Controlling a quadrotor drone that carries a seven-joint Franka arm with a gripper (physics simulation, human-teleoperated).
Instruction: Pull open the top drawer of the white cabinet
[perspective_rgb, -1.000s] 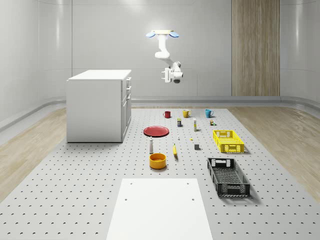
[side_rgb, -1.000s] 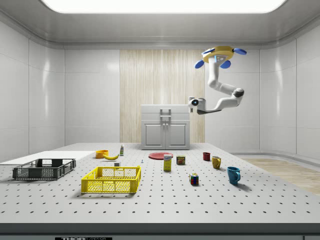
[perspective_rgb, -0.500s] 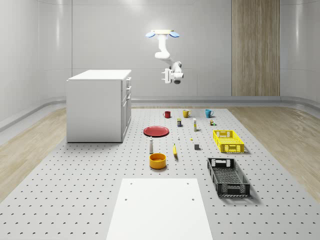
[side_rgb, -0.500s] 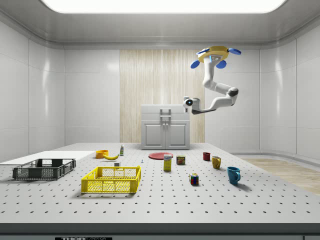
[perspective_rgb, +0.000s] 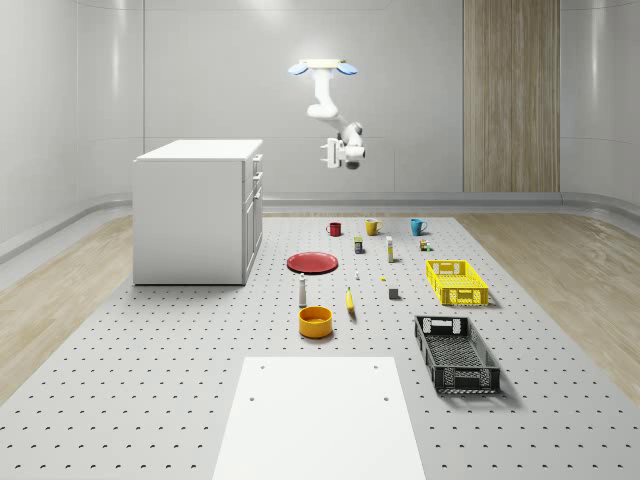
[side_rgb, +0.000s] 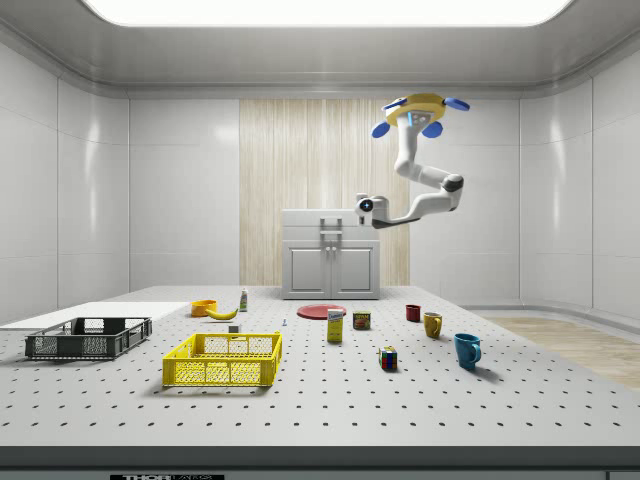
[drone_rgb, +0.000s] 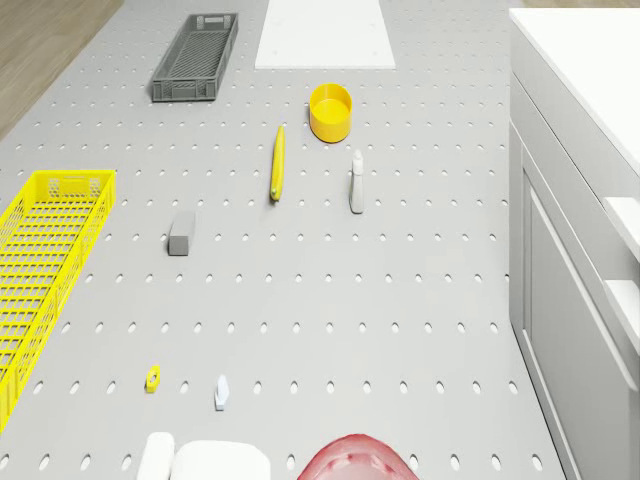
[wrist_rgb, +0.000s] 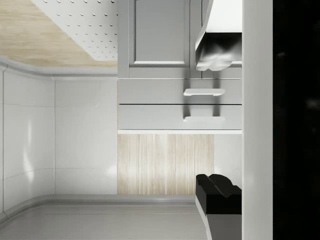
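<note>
The grey perforated desk (perspective_rgb: 150, 380) carries the tall white cabinet (perspective_rgb: 195, 215) near its far corner at the whole-scene view's left, with its front turned toward the round red plate (perspective_rgb: 313, 262) and the row of cups. The top drawer (side_rgb: 331, 222) is a wide, shallow band lying horizontally just under the cabinet's top, shut flush with the front, its bar handle (wrist_rgb: 204, 118) running along the drawer's length. The quadrotor drone with blue rotors (perspective_rgb: 322, 68) hovers high in the air, off the cabinet's front and well above the desk, over the plate's end of it. Its white jointed arm (side_rgb: 425, 190) drops from the body, bends at an elbow and reaches level toward the cabinet. The gripper (side_rgb: 366, 206) sits at about drawer height, well apart from the handle; its fingers (wrist_rgb: 218, 187) are spread, holding nothing.
</note>
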